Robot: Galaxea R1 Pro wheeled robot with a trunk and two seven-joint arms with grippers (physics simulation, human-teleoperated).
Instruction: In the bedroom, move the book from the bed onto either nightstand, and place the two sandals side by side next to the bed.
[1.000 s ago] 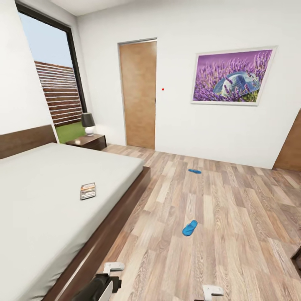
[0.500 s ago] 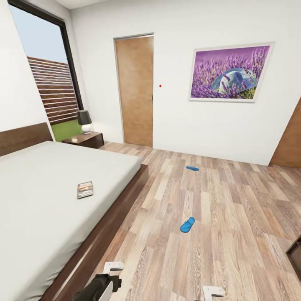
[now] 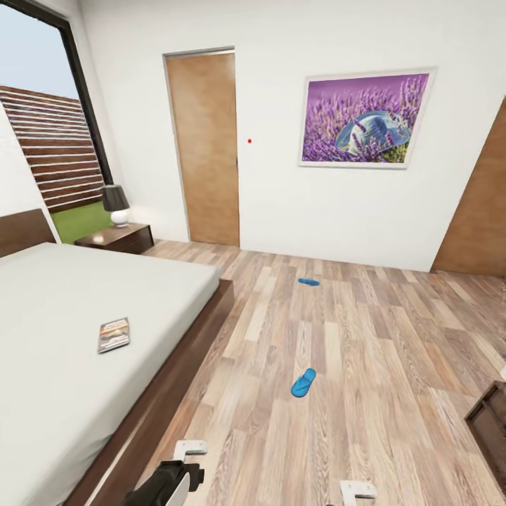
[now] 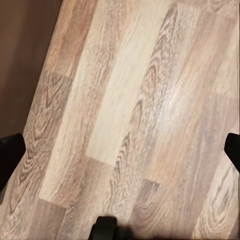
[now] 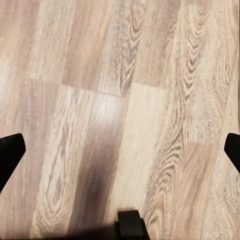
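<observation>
- The bed (image 3: pixel 42 393) takes up the left of the head view, its grey mattress low on a dark frame, and the book (image 3: pixel 114 334) lies flat on the mattress, nearer the floor-side edge than the headboard.
- The nightstand (image 3: pixel 116 237) stands beyond the bed's head end under the window, with a small lamp (image 3: pixel 116 204) on it; whatever goes there should land on the bare top beside the lamp.
- The left gripper (image 4: pixel 120 150) hangs over bare floor planks (image 4: pixel 125 100), fingers spread wide at the frame edges and holding nothing.
- Out on the floor, the near sandal (image 3: pixel 303 383) and the far sandal (image 3: pixel 308 282) lie well apart, both away from the bed.
- The right gripper (image 5: pixel 120 145) is likewise spread apart and empty over the planks.
- The step in hand looks like an approach, so it pays to stop square to the bed edge by the book, close enough to reach without leaning.
</observation>
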